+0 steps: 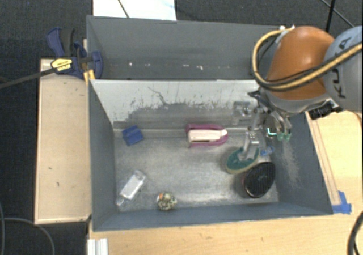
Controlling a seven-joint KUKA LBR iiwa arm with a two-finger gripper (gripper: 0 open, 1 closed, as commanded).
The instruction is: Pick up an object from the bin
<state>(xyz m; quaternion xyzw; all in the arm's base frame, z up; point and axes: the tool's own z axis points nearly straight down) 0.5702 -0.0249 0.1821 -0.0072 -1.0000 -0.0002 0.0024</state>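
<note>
Teal round disc [235,164] at pincer [250,151] tip, black oval [260,180] just beside

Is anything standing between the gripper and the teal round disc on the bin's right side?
Nothing visible does. The gripper is down right at the teal round disc; the black oval object lies beside the disc, nearer the front wall, not between them.

Lit pretty evenly from above; a pale sheen is seen on the grey metal bin [187,163] floor, and only soft shadows are cast.
</note>
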